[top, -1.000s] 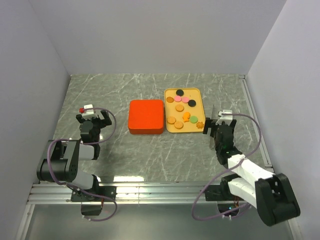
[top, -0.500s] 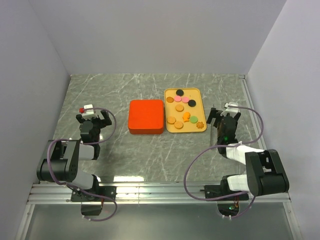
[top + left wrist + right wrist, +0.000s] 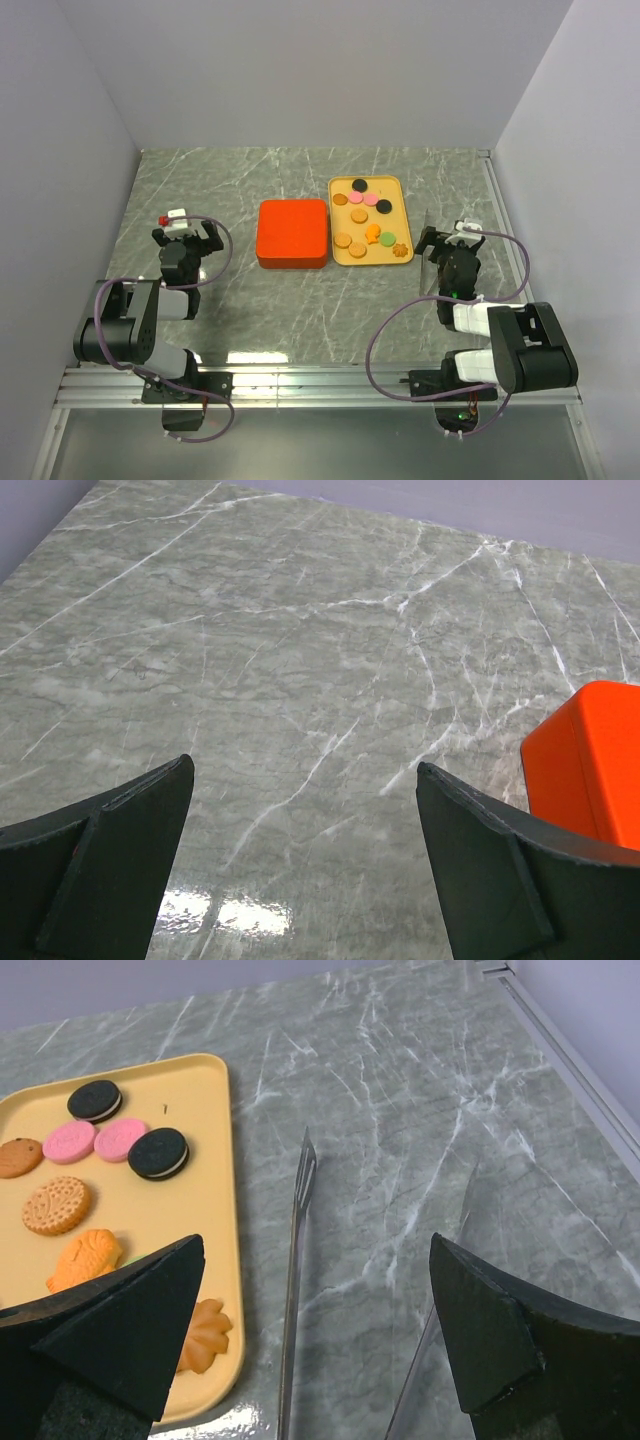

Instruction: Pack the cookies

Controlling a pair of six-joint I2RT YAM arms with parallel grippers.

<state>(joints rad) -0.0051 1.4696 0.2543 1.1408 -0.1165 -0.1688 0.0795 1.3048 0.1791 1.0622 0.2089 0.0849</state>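
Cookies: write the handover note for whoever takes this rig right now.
Left gripper: open and empty, over the grey marble table, left of the orange-red square box.
Right gripper: open, just right of the flat yellow tray. A pair of thin clear pointed tongs lies below its jaws; it does not look gripped.
Small toy cookies: all that show lie on the tray.
Done: nothing visibly packed; the box looks closed.
Left: probably open the box, then move every cookie in.
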